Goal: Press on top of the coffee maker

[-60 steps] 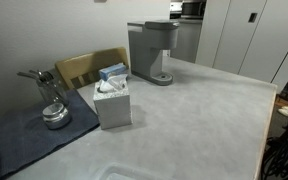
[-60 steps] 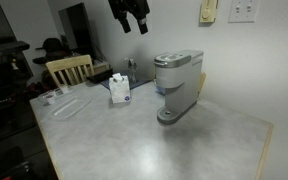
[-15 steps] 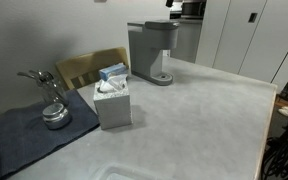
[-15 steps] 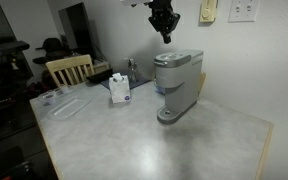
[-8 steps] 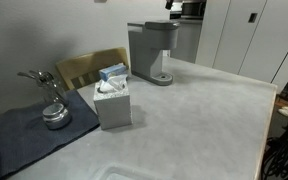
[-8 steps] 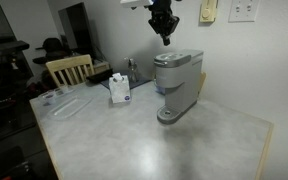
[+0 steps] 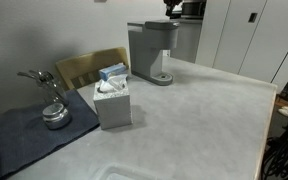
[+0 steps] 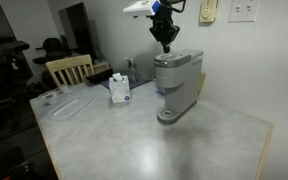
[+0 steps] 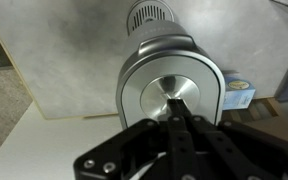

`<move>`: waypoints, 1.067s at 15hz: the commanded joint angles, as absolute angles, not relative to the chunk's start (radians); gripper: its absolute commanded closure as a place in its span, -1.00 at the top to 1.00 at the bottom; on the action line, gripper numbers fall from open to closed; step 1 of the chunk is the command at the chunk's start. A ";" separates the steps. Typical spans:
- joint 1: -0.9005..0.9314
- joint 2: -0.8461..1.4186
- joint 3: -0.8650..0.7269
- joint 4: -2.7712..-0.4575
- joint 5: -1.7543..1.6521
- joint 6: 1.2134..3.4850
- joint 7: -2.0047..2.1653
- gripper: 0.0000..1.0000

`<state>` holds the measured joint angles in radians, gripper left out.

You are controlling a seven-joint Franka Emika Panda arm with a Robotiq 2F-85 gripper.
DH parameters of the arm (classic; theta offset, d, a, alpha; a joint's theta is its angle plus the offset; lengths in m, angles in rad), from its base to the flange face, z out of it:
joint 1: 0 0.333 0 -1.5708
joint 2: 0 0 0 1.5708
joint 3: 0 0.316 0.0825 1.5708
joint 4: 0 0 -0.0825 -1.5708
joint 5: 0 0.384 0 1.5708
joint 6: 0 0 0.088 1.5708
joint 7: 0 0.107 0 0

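The coffee maker [image 8: 177, 85] is a tall grey box with a flat-topped head, standing at the far side of the table [image 8: 134, 140]; it also shows in an exterior view [image 7: 152, 50]. My gripper [image 8: 167, 44] hangs straight over its head, fingers shut with nothing between them, their tips a short way above the top. In the wrist view the shut gripper [image 9: 176, 101] points down at the round silver lid of the coffee maker [image 9: 154, 95], with the drip base [image 9: 149, 15] beyond. Only the gripper's lower end [image 7: 171, 8] shows at the top edge.
A white-grey tissue box [image 7: 112, 100] stands beside the machine, also seen as the tissue box [image 8: 119, 88]. A wooden chair [image 7: 89, 68] is behind it. A metal utensil [image 7: 50, 105] rests on a dark mat [image 7: 24, 140]. Cabinets [image 7: 234, 35] line the far wall.
The gripper has come down a little toward the coffee maker's top and its fingers have closed fully. The machine and the tissue box have not moved.
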<state>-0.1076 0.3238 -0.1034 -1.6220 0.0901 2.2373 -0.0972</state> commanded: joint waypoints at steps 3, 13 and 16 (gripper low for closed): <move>-0.122 0.327 -0.091 -1.627 0.085 2.193 -0.100 -1.00; -0.135 0.315 -0.071 -1.671 0.134 2.307 -0.159 -1.00; -0.137 0.314 -0.067 -1.690 0.139 2.344 -0.185 -1.00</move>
